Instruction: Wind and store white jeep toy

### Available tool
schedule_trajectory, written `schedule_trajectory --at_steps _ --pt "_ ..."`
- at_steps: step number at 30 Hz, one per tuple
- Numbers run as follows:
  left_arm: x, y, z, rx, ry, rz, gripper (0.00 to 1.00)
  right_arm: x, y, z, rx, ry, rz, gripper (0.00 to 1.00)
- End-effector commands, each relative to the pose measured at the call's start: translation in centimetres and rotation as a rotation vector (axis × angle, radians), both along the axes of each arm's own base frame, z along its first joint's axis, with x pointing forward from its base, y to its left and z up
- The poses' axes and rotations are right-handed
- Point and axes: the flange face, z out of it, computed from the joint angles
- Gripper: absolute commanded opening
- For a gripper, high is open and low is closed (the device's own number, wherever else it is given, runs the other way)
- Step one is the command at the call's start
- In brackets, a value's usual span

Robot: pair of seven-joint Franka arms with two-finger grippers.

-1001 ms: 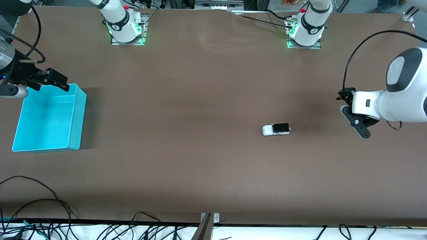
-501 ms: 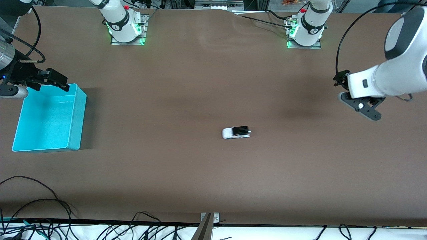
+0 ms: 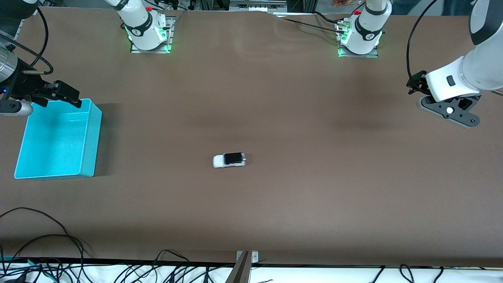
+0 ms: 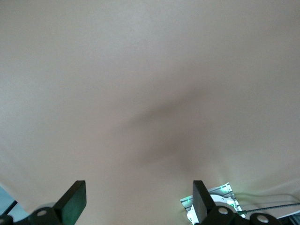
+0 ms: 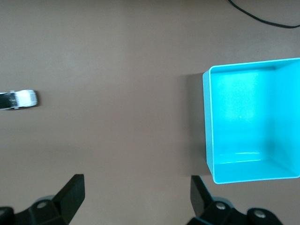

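The white jeep toy [image 3: 229, 160] stands alone on the brown table near its middle, its nose toward the right arm's end. It also shows at the edge of the right wrist view as the jeep [image 5: 18, 99]. My left gripper [image 3: 448, 111] hangs open over the table at the left arm's end, well apart from the jeep. Only bare table shows between its fingers [image 4: 75, 201]. My right gripper [image 3: 65, 95] waits open above the cyan bin's [image 3: 92, 137] rim on the side away from the front camera, nothing in it.
The cyan bin [image 5: 206, 122] at the right arm's end has nothing in it. Both arm bases [image 3: 148, 35] [image 3: 359, 37] stand along the table edge away from the front camera. Loose cables [image 3: 43, 239] lie at the edge nearest the front camera.
The jeep has rolled by itself across the table from the left arm's end toward the bin. The left arm has pulled away and back toward its base. The right arm has not moved.
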Motion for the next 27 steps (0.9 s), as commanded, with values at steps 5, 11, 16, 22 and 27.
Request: schedule_trajectory --at_steps 5,11,16,22,27 --pt "-0.3 1.8 2.7 -0.123 -0.137 0.087 1.0 0.5 -0.1 -0.2 0.006 0.017 0.006 1.0" --pt "-2.2 2.4 4.7 -0.114 -0.203 0.149 1.0 0.6 -0.2 -0.8 0.007 0.029 0.009 1.0" --pt "-2.2 3.6 4.4 -0.112 -0.202 0.174 1.0 1.0 0.3 -1.5 0.005 0.036 0.076 1.0" --pt "-2.0 3.2 4.3 -0.109 -0.201 0.158 1.0 2.3 0.4 -3.8 0.014 0.061 0.214 1.0" --pt "-1.8 3.2 3.9 -0.113 -0.193 0.161 1.0 3.5 0.8 -5.7 0.025 0.056 0.364 1.0"
